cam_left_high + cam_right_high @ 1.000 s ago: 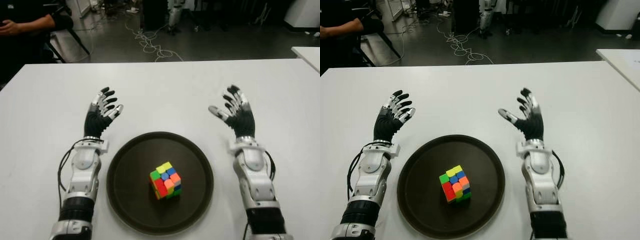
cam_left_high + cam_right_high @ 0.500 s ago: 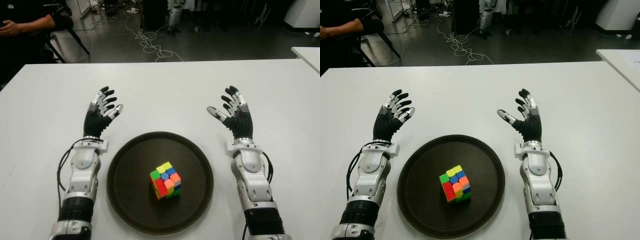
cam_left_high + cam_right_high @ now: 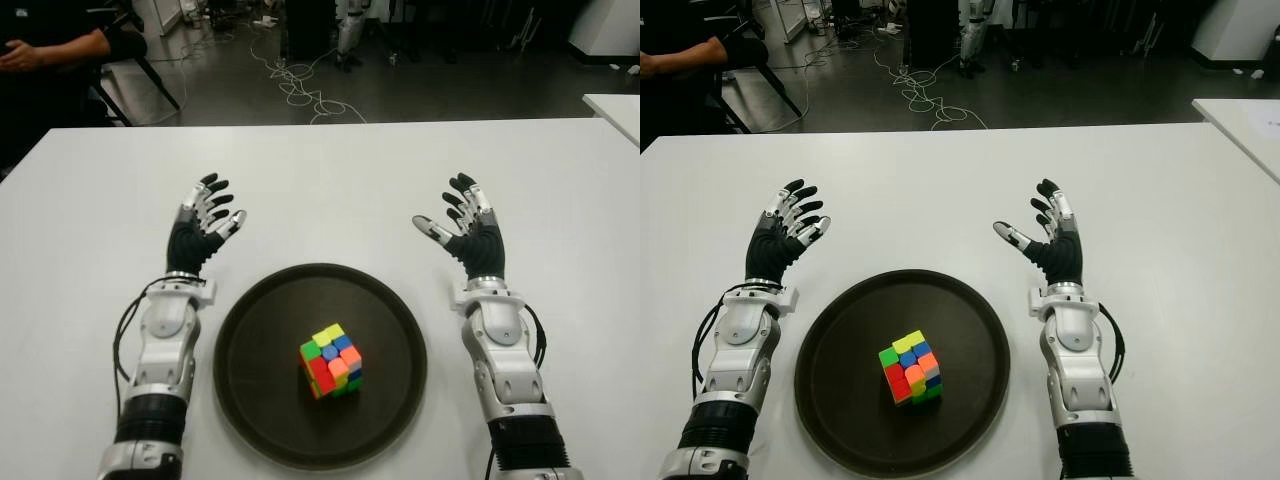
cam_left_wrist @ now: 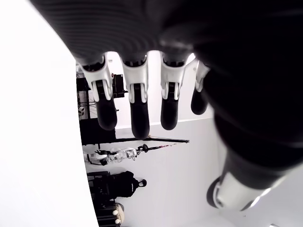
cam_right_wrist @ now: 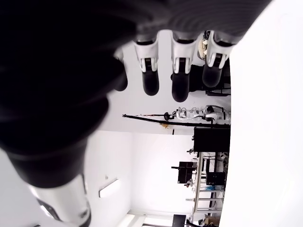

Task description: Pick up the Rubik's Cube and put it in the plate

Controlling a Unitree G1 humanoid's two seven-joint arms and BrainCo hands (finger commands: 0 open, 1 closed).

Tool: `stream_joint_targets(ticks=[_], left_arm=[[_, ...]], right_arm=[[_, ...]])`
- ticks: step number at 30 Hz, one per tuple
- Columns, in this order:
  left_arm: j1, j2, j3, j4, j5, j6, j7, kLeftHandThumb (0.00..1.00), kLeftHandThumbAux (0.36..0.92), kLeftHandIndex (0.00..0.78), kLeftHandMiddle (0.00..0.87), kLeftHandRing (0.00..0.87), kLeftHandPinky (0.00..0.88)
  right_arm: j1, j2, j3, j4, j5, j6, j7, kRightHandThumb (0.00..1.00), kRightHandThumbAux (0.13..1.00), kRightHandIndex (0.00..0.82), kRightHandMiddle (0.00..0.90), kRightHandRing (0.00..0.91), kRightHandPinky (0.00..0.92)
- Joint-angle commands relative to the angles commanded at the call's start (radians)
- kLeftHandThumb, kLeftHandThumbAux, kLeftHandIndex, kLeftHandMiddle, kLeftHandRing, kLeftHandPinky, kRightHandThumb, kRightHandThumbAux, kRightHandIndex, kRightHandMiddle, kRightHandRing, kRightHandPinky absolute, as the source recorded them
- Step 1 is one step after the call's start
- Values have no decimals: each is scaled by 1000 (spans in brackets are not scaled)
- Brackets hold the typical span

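The Rubik's Cube (image 3: 331, 361), with many-coloured tiles, sits inside the round dark plate (image 3: 250, 370) near the table's front edge. My left hand (image 3: 206, 218) shows to the left of the plate and a little beyond it, fingers spread and holding nothing. On the plate's other side my right hand (image 3: 463, 222) is also open, thumb pointing toward the middle, and holds nothing. Both wrist views show straight fingers (image 4: 137, 111) with only air between them, and the right hand's fingers (image 5: 180, 78) look the same.
The white table (image 3: 330, 180) stretches wide beyond the hands. A person's arm (image 3: 55, 48) shows at the far left behind the table, next to a chair. Cables (image 3: 300, 85) lie on the dark floor. Another white table's corner (image 3: 615, 105) is at the right.
My right hand has barely moved, staying open. The cube, the plate and the left hand have not moved.
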Motion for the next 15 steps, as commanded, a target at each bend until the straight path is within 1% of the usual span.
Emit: stream_joint_targets(ticks=[6,13,15], left_arm=[[4,-1,-1,-8,-1,10,-2,116,781,103,171,170,174],[7,1,-6,-16,0,16,-11,105,762,78,148,145,154],[9,3,-9,-20,1,18,-17,102,785,73,145,133,145]], right_arm=[[-1,-4,-1,6,1,-9,4,36,806,103,135,129,122],[-4,-11,-2,16,2,-15,9,48,791,104,141,134,128],[-8,-13,-4,28,4,-21,12,56,788,109,147,141,135]])
